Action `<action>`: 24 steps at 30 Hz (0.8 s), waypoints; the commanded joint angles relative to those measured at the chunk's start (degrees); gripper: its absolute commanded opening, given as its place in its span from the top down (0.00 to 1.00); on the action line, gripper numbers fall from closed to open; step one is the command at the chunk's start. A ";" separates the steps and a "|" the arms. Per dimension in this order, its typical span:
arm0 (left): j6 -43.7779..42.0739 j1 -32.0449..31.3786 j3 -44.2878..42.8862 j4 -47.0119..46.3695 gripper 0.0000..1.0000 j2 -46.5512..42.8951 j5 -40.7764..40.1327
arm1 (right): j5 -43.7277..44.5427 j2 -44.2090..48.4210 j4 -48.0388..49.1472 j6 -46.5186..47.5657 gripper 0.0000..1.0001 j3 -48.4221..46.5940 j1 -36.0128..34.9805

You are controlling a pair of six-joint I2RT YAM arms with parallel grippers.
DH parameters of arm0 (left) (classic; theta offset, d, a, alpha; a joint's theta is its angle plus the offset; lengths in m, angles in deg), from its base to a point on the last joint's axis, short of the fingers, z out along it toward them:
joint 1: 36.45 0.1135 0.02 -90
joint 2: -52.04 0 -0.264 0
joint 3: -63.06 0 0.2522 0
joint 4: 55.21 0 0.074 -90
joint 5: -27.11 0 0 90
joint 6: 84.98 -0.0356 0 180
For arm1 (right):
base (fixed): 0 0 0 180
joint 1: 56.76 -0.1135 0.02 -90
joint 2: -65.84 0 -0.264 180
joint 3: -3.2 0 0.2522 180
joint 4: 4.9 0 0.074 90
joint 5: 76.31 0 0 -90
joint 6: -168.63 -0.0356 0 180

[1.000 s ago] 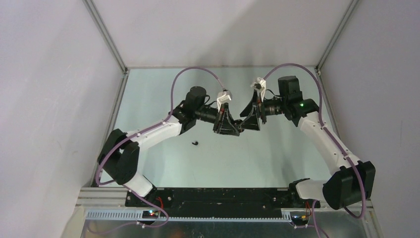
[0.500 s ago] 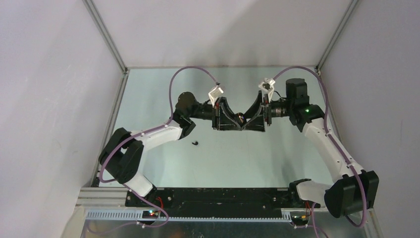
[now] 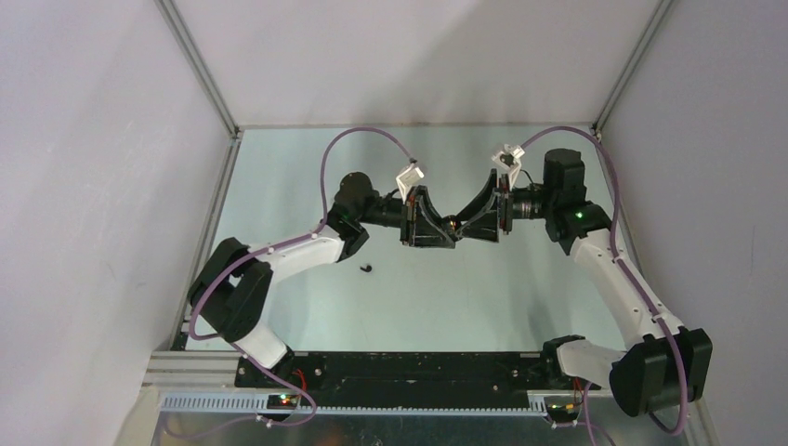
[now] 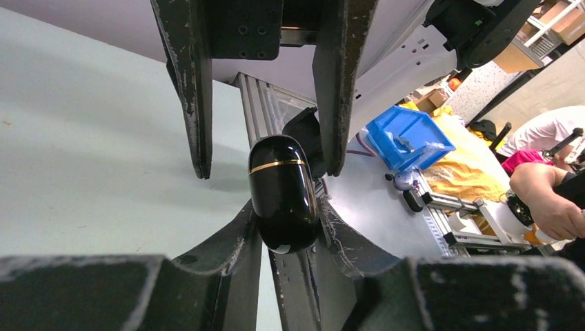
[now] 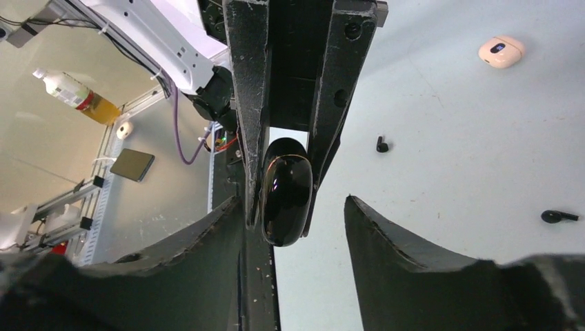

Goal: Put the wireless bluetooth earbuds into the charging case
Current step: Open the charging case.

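Note:
A glossy black charging case with a gold band is closed and held in the air at mid-table. My left gripper is shut on its lower end. My right gripper faces it, open, with its fingers on either side of the case's far end; I cannot tell whether they touch it. Two black earbuds lie on the table. One of them shows in the top view. The cream-white earbuds are out of view.
A closed cream-white charging case lies on the table beyond the black earbuds. Grey walls with aluminium corner posts enclose the pale green table on three sides.
Both grippers have risen a little, still facing each other level, and the meeting point is about the same. The black earbud has not moved.

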State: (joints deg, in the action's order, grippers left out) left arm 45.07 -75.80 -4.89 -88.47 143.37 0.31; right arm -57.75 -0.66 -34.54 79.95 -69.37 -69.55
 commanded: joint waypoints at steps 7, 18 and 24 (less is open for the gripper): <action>-0.53 -0.46 -1.14 -1.40 0.85 0.24 0.12 | -1.49 -0.71 2.98 -1.52 0.55 -0.10 -2.09; -0.72 -0.28 -1.28 -0.87 0.85 -0.07 0.04 | -3.59 -0.60 1.76 0.43 0.91 -0.14 -2.13; -5.16 0.33 -1.49 3.94 0.57 -1.11 -0.03 | -4.04 1.57 1.99 -0.03 0.97 -0.14 -0.26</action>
State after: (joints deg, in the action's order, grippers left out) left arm 43.52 -75.91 -4.91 -87.68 143.55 0.46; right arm -58.47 -1.73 -34.00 78.66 -69.32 -70.95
